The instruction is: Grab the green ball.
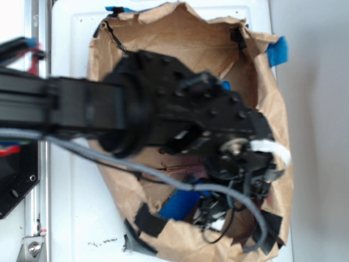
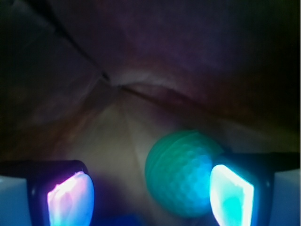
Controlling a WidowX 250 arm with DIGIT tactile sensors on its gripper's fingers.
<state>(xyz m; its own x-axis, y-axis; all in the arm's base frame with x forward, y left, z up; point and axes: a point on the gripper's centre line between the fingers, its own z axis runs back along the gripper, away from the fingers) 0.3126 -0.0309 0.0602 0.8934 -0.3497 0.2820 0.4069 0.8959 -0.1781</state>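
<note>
The ball point(image 2: 181, 174) sits low in my wrist view, right of centre, on the brown paper floor of the bag point(image 1: 163, 38). Its dimpled green face is lit teal by the glowing pads. It lies between the two fingers point(image 2: 233, 195), close against the right-hand pad as the wrist view shows it and well apart from the other; I cannot tell whether it touches that pad. Being a sphere, it has no long axis and points nowhere, so I see no heading to match.

The gripper point(image 2: 150, 195) stands wide open and holds nothing. As I judge it, the approach is mostly done: the jaws straddle the ball and are down inside the bag. What is left is the close and the lift. Since the ball is off-centre in the gap, I expect one pad to meet it first and nudge it sideways as the jaws come in.

In the exterior view the arm point(image 1: 163, 117) covers the bag's middle, and the ball is hidden there.
</note>
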